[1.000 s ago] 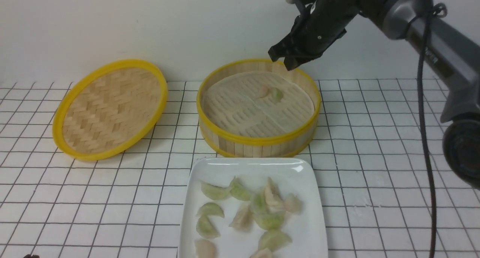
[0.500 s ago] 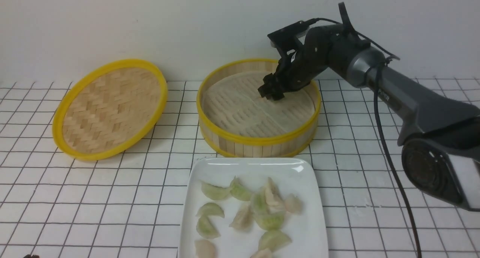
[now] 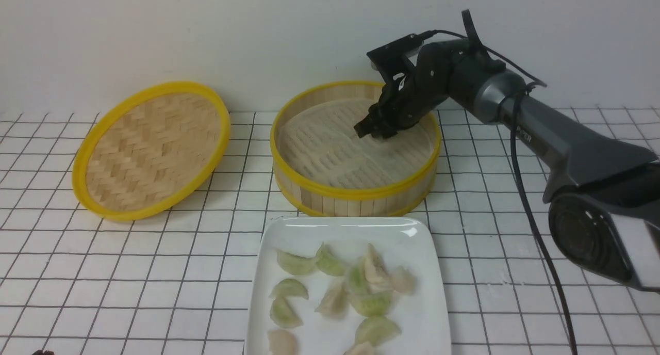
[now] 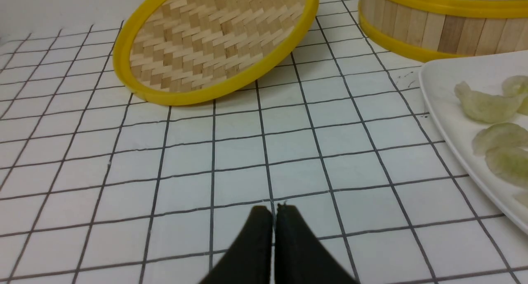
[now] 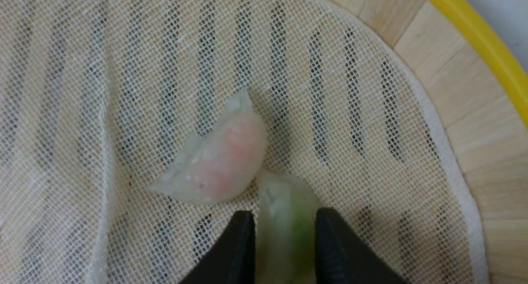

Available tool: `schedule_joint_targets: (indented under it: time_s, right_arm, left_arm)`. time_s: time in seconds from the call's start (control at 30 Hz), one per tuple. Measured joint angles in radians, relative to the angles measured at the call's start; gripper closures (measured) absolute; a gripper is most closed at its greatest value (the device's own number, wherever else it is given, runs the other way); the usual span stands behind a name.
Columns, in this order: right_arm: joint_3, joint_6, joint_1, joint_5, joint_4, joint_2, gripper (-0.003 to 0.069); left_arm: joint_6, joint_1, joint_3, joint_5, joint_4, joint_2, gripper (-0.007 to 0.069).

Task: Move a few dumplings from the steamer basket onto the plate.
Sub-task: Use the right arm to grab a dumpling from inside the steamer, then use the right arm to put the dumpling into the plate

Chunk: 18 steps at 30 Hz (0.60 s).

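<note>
Fingers (image 5: 231,255) on the right, earlier above the steamer basket (image 3: 356,197), now clamp a green dumpling (image 5: 284,218) inside.

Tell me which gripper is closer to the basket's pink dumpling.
Right. The right gripper pinches the green dumpling touching the pink dumpling inside the steamer basket; the left gripper sits outside, low over the table.

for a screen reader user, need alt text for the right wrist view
The right gripper pinches a pale green dumpling on the white mesh liner of the steamer basket. A pinkish-white dumpling lies touching it.
</note>
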Motion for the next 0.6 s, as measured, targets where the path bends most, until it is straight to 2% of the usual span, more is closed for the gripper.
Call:
schedule_joint_targets:
  time_s: [0.33,0.5,0.6]
  right_arm:
    - [-0.082,0.017,0.0,0.284,-0.004,-0.101,0.0489]
    - [-0.077,0.029,0.0,0.313,-0.002,-0.14,0.0489]
    - [0.061,0.057,0.0,0.314,0.016,-0.24,0.0489]
  left_arm:
    - [0.0,0.0,0.0,0.0,0.0,0.0,0.0631]
    - [0.0,0.0,0.0,0.0,0.0,0.0,0.0631]
    - [0.0,0.0,0.0,0.0,0.0,0.0,0.0631]
